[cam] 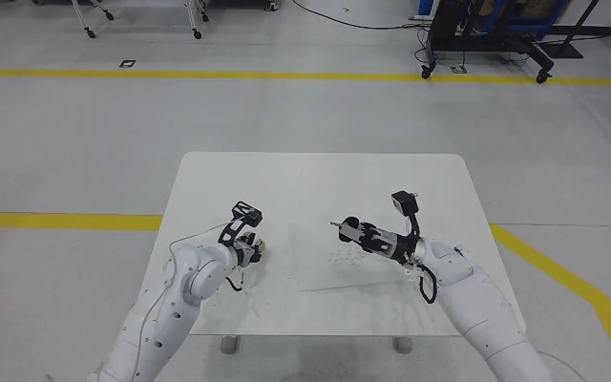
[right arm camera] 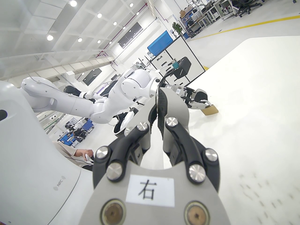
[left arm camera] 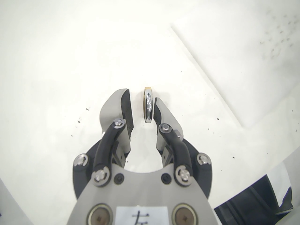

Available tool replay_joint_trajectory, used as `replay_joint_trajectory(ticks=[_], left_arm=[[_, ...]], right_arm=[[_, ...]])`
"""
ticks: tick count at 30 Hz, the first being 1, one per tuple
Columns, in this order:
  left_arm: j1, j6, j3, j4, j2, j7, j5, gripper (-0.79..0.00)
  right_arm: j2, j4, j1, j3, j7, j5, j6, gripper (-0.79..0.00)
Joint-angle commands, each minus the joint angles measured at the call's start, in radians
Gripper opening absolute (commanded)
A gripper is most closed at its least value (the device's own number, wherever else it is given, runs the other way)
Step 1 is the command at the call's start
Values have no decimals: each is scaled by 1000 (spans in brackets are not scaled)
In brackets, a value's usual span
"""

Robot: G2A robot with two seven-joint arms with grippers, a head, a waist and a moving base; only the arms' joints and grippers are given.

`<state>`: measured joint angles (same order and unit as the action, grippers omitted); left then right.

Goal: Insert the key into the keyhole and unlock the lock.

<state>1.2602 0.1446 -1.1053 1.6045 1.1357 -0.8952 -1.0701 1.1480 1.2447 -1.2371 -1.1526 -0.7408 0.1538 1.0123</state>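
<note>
1. Key [cam: 335, 225]: only a thin sliver shows, poking from the right end effector [cam: 346, 227]. Its fingers are pressed together on it; rest hidden.
2. Lock [left arm camera: 148, 106]: seen edge-on, keyhole can't be made out. Sits on worktop [cam: 315, 181] btwn left end effector [left arm camera: 141, 94] fingers, which are apart, one pad touching.
3. Lock & key well apart.

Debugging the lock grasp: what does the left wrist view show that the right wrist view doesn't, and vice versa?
Left wrist: the shackle edge-on, touching one finger pad, a gap to the other. Right wrist: the right gripper shut, and the lock body broadside, resting on the table. Both: the left gripper open around the shackle.
</note>
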Motion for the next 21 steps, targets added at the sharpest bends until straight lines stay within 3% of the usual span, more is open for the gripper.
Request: replay_joint_trajectory(ticks=[1, 7, 10, 21], left_arm=[[-1, -1, 2, 0, 1, 4, 0, -579], [-9, -9, 13, -9, 4, 36, -16, -628], [-11, -15, 25, -17, 7, 51, -37, -785], [-7, 4, 14, -6, 5, 4, -23, -785]], right_arm=[[0, 0, 0, 0, 0, 0, 0, -785], [0, 0, 0, 0, 0, 0, 0, -785], [0, 0, 0, 0, 0, 0, 0, -785], [0, 0, 0, 0, 0, 0, 0, -785]])
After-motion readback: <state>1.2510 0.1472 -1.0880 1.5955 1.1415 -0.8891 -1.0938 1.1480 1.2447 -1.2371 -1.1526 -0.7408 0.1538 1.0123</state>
